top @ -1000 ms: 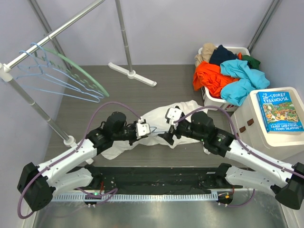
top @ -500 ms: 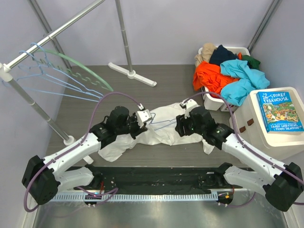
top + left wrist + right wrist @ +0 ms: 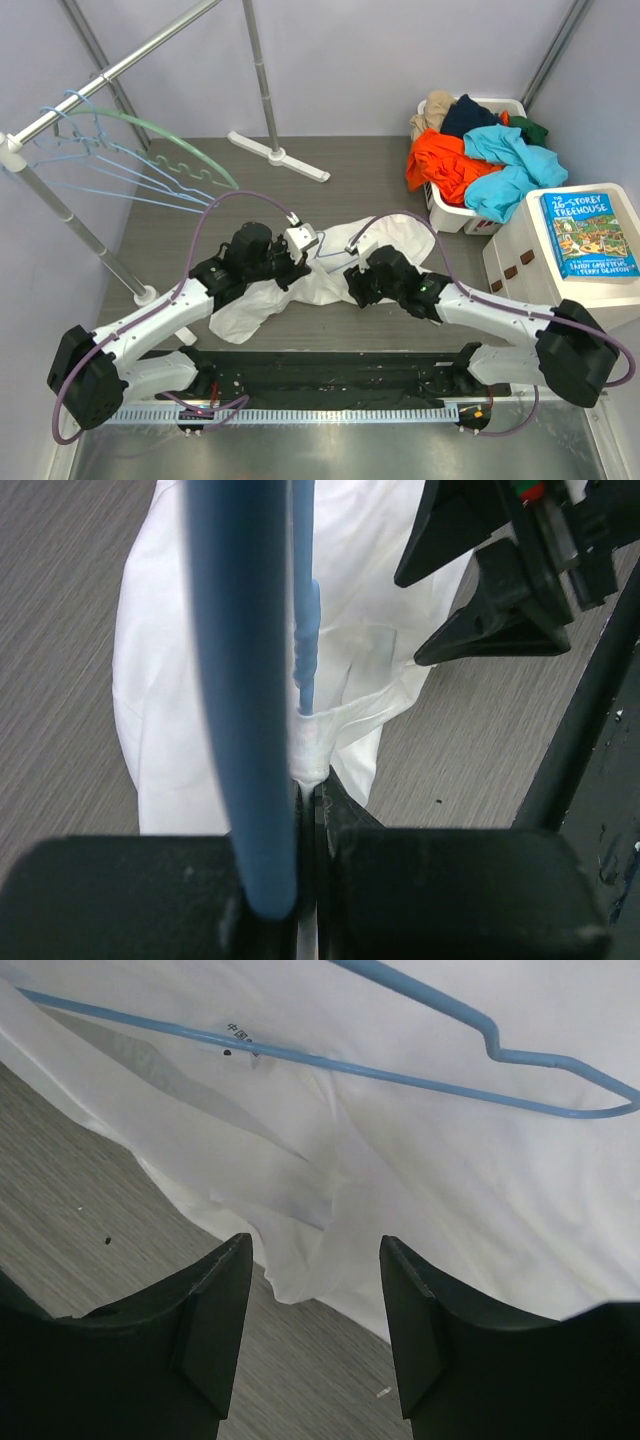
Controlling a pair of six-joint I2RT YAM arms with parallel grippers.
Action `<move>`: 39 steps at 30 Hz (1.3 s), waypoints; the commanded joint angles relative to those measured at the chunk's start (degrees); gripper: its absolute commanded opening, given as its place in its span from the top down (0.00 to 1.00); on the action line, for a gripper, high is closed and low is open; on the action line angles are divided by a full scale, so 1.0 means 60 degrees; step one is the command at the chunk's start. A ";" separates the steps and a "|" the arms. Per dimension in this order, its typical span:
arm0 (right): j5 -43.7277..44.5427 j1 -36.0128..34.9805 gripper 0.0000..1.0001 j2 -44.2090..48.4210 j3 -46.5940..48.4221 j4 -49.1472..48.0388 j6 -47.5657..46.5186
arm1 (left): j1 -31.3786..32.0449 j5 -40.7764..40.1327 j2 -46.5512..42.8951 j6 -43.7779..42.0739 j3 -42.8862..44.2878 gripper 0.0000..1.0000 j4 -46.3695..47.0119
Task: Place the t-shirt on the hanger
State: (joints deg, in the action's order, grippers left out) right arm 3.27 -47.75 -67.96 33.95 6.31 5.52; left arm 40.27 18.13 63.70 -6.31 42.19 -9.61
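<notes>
The white t-shirt [image 3: 255, 305] lies crumpled on the grey floor between my arms. A light-blue wire hanger [image 3: 325, 262] lies across it, and its wire shows over the cloth in the right wrist view [image 3: 350, 1069]. My left gripper [image 3: 305, 243] is shut on a fold of the t-shirt [image 3: 200, 680]. The hanger's wire [image 3: 240, 680] runs along its left finger and into the pinched fold at the left gripper's tips [image 3: 312, 785]. My right gripper [image 3: 352, 283] is open and empty. It hovers [image 3: 315, 1245] over the t-shirt's near edge [image 3: 480, 1190].
A clothes rack rail [image 3: 130, 60] at the left carries several blue hangers [image 3: 120, 170] and a pale-green one [image 3: 190, 155]. Its foot [image 3: 280, 155] lies behind. A white basket [image 3: 445, 212] of orange and turquoise clothes and a white drawer unit [image 3: 530, 265] with a book stand at the right.
My right gripper has swung from the shirt's far side down to its near edge. My left gripper moved slightly away with the cloth, and the shirt shifted.
</notes>
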 commanded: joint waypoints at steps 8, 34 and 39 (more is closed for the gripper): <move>0.2308 -0.0202 0.50 -0.1445 0.0830 -0.0875 0.0178 | -0.0266 0.0185 -0.0245 0.0698 0.0775 1.00 0.0356; -0.2112 0.4178 0.99 0.0530 0.1811 0.1688 -0.0376 | -0.1204 0.2794 -0.2650 -0.2328 -0.0192 1.00 -0.1942; -0.2945 0.4266 0.99 0.0999 0.2512 0.2375 -0.0890 | -0.1189 0.2458 -0.1962 -0.3064 0.0305 1.00 -0.2280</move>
State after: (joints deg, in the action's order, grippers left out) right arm -10.57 -22.92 -65.28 43.46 17.74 3.97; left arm 33.56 33.98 49.08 -18.63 40.07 -20.51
